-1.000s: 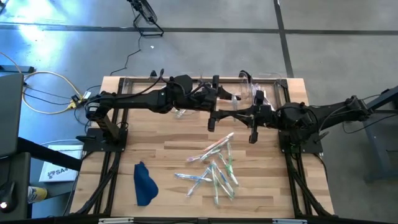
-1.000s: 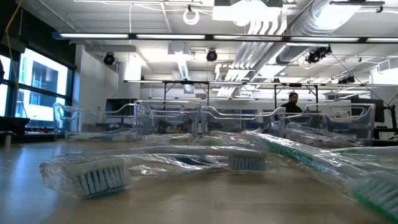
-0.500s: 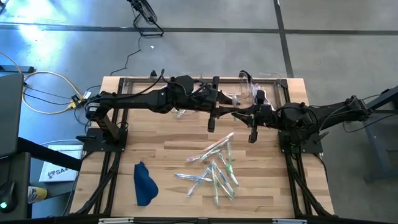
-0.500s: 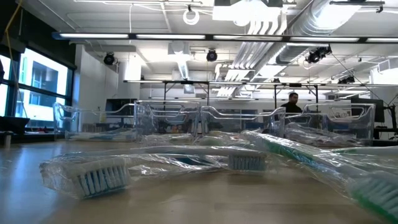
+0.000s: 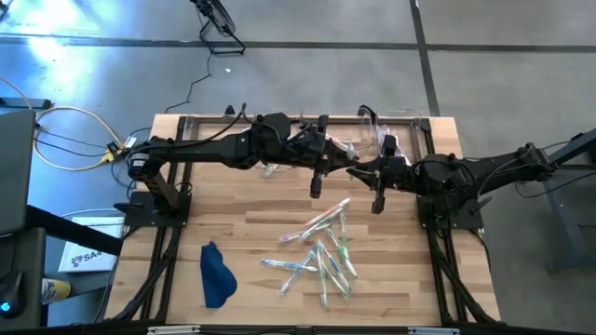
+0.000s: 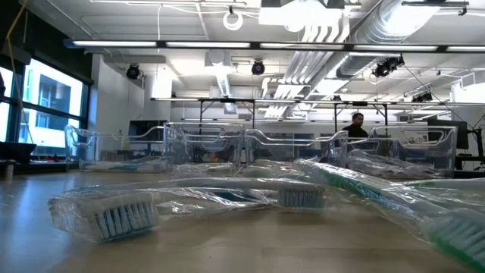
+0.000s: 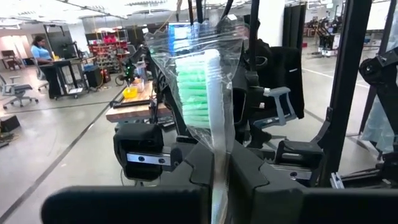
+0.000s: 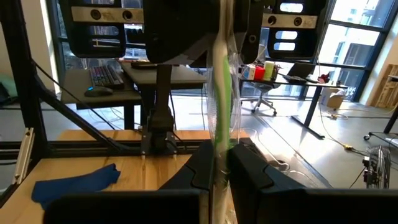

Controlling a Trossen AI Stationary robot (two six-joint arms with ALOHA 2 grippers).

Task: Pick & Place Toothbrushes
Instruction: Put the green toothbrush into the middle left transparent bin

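Note:
A toothbrush with green bristles (image 7: 198, 87) in a clear wrapper stands upright in the air between the two arms, above the middle of the table. My left gripper (image 7: 219, 173) (image 5: 343, 167) is shut on it just under the head. My right gripper (image 8: 219, 169) (image 5: 359, 171) is shut on its green handle (image 8: 221, 81) lower down. The two grippers face each other, left above right. Several more wrapped toothbrushes (image 5: 324, 249) (image 6: 227, 199) lie flat in a loose pile on the wood nearer the front edge. My left gripper pinches the toothbrush's neck (image 7: 217, 152), right below the bristle head, between its two fingers. The fingers come level from the table's left and lie across the brush. The head stands up above them, clear of the table. My right gripper pinches the wrapped handle (image 8: 219, 148) between its two fingers, below the left gripper's hold. The fingers come level from the table's right and lie across the brush. The brush rises upright from them to the left gripper overhead.
Clear plastic bins (image 5: 372, 130) (image 6: 250, 148) stand along the table's far edge, behind the grippers. A dark blue cloth (image 5: 216, 274) lies near the front left. Bare wood shows left of the pile. People (image 6: 356, 125) (image 7: 38, 53) are far off in the room.
My left gripper has shut on the toothbrush that my right gripper holds upright. Neither arm has shifted, and the brush has stayed where it was.

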